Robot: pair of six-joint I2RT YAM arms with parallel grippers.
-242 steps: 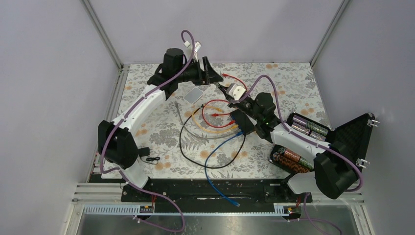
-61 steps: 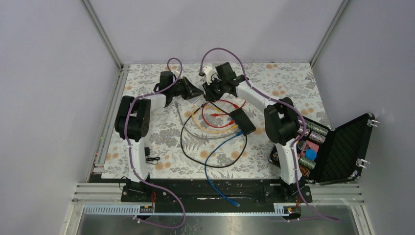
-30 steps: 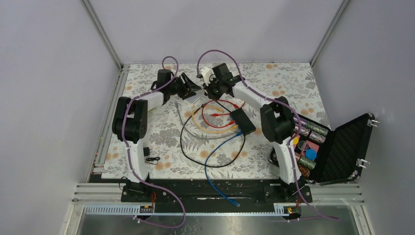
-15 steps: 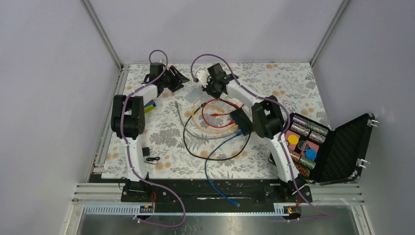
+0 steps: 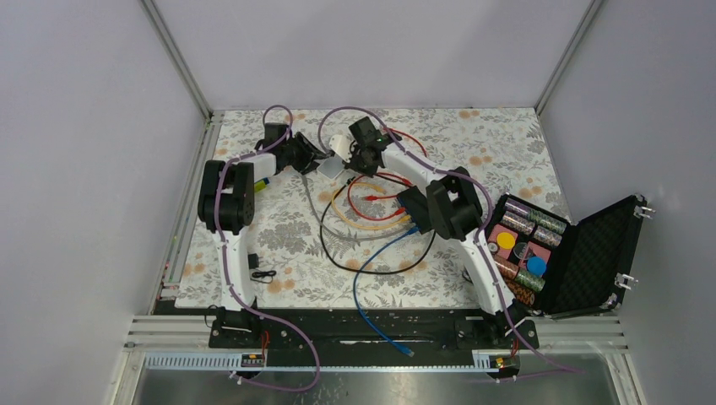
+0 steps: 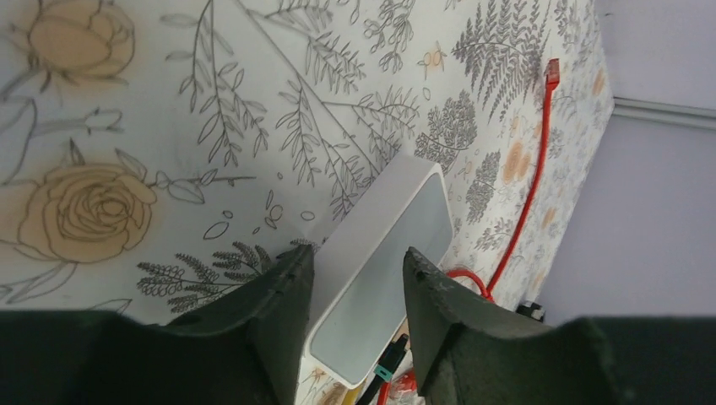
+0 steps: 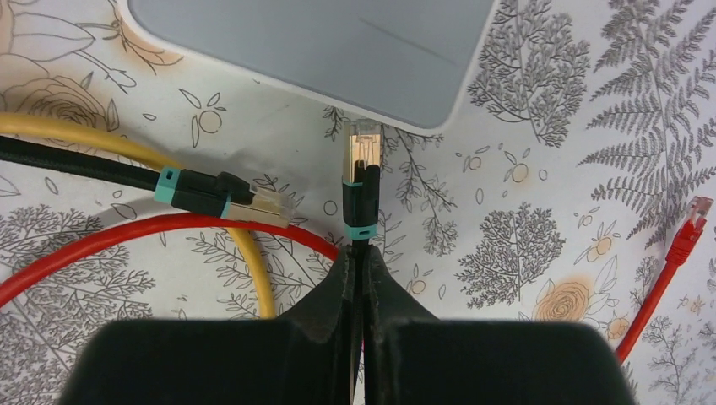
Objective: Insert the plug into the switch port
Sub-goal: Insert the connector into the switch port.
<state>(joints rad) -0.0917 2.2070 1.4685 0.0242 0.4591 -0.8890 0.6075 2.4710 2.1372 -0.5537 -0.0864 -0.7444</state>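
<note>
The right jaws are clenched on a black cable just behind its plug [image 7: 361, 181]. The plug has a gold metal tip and a teal band. The tip points at the near edge of the white box [image 7: 321, 42] and stops just short of it. A second teal-banded plug [image 7: 211, 192] lies just to its left across a yellow cable [image 7: 84, 131], with a red cable [image 7: 127, 236] curving under both.

The left jaws straddle the same white box [image 6: 380, 253], one finger [image 6: 287, 287] close on each side. I cannot tell whether they press it or stand released.

The black switch [image 5: 411, 201] with its ports lies flat on the floral desk [image 5: 279, 228]. It is nearer and to the right of the white box [image 5: 332, 166], well apart from the held plug. It sits among the cable loops, just beside the right arm's elbow. A blue cable [image 5: 371, 287] runs from there toward the near edge. An open case [image 5: 591, 253] stands at the far right.
</note>
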